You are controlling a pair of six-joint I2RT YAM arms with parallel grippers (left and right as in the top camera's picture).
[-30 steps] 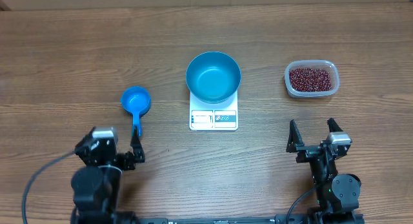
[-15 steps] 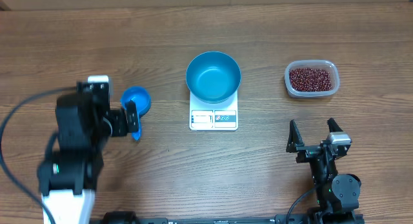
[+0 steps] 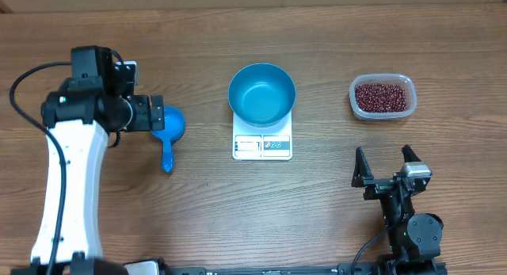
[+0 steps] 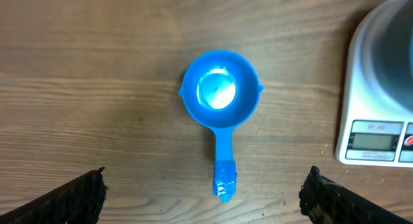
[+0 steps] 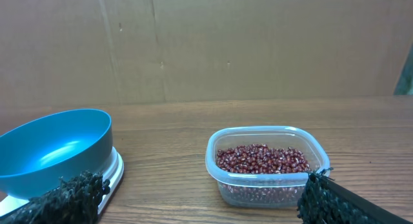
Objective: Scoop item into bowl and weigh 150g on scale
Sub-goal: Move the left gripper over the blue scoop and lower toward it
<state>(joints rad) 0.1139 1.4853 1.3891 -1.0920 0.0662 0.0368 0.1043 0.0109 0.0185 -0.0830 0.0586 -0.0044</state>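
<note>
The teal bowl (image 3: pixel 262 93) stands empty on the white scale (image 3: pixel 262 145) at the table's middle. The item, dark red beans (image 3: pixel 383 97), fills a clear tub (image 3: pixel 402 79) at the right. A small blue scoop (image 3: pixel 169 128) lies left of the scale, handle pointing to the front edge. My left gripper (image 3: pixel 158 116) hangs open above the scoop (image 4: pixel 221 98), touching nothing. My right gripper (image 3: pixel 383 168) rests open near the front edge, facing the tub (image 5: pixel 264 185), the beans (image 5: pixel 261 159) and the bowl (image 5: pixel 55 150).
The scale's display and buttons (image 4: pixel 377 141) face the front edge. A brown cardboard wall (image 5: pixel 206 43) stands behind the table. Bare wood lies between the scale and the tub and all along the front.
My left arm has lifted from its rest at the front left and swung out over the blue scoop, jaws still open. The right arm has not moved.
</note>
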